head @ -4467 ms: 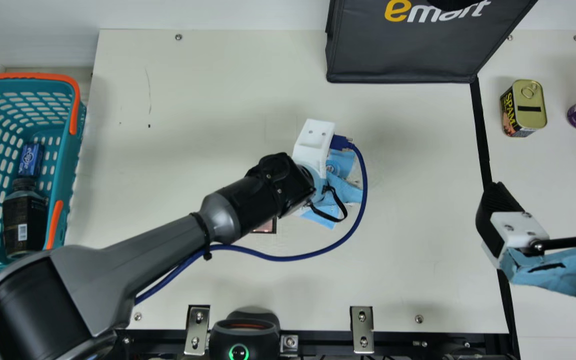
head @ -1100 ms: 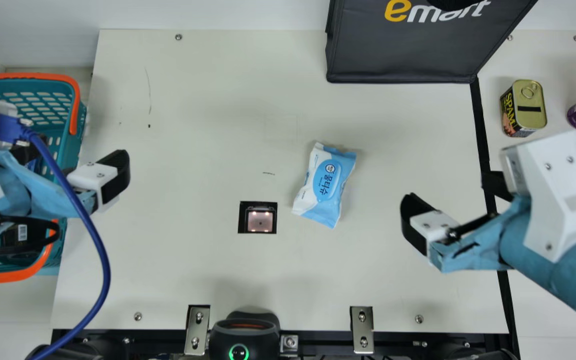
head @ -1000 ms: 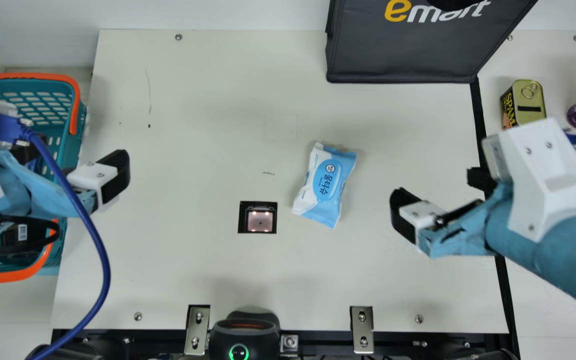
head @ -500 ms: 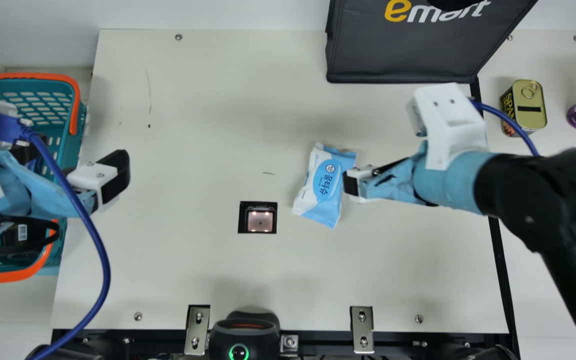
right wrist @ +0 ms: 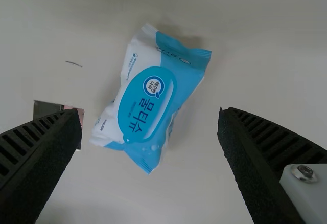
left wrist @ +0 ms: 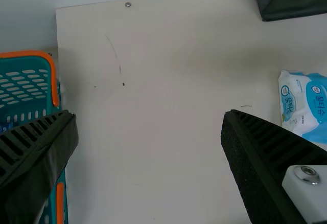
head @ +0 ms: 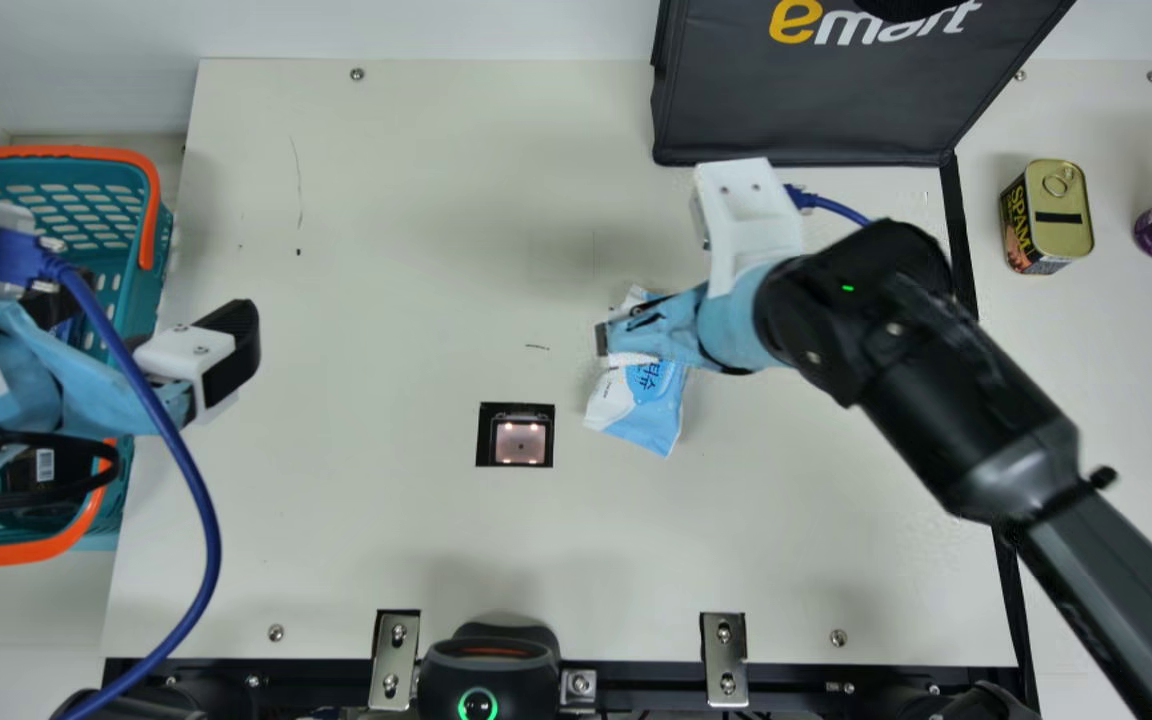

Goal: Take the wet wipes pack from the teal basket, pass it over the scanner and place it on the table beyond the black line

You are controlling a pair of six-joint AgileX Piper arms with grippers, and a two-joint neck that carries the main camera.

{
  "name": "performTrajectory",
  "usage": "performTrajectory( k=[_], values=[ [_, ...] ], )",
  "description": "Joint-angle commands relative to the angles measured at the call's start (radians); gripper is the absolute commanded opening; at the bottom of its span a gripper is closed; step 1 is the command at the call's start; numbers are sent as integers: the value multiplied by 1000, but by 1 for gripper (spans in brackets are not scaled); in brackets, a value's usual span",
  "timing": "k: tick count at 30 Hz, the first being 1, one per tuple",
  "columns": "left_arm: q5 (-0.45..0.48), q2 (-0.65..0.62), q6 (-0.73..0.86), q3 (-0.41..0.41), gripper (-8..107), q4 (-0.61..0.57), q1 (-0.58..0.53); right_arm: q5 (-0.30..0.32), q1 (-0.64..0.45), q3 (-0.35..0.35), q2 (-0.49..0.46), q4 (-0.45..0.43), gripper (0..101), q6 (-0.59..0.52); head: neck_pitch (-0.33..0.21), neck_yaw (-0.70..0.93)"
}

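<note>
Wet wipes pack (head: 641, 408): soft, pillow-shaped, crimped ends, on table (head: 386, 220) near scanner (head: 520, 442). My right gripper (head: 626, 338): ribbed fingers wide apart above pack, empty. My left gripper (head: 161, 315): likewise spread, empty.

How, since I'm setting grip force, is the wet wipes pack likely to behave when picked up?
The wet wipes pack will probably give when squeezed: its film wrapper looks creased, with flattened ends. It seems unlikely to roll, lying broad side down on the table. That smooth-looking film might slip a little in the right hand.
</note>
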Motion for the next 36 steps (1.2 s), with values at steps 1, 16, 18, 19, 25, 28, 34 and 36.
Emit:
performTrajectory(
  k=[1,16,18,19,25,28,34,36],
  values=[
    [0,0,0,0,90,0,0,14,23,-15,49,-44,95,95,-29,-1],
    [0,0,0,0,90,0,0,58,101,-103,246,-157,95,429,-29,-1],
    [0,0,0,0,90,0,0,54,101,-108,265,-155,95,454,-29,-1],
    [0,0,0,0,90,0,0,51,101,-109,274,-154,95,465,-29,-1],
    [0,0,0,0,90,0,0,33,99,-108,317,-144,95,515,-29,-1],
    [0,0,0,0,90,0,0,25,97,-103,332,-140,95,534,-29,-1],
    [0,0,0,0,90,0,0,9,92,-88,348,-131,95,561,-29,-1],
    [0,0,0,0,90,0,0,4,90,-82,349,-127,95,566,-29,-1]
  ],
)
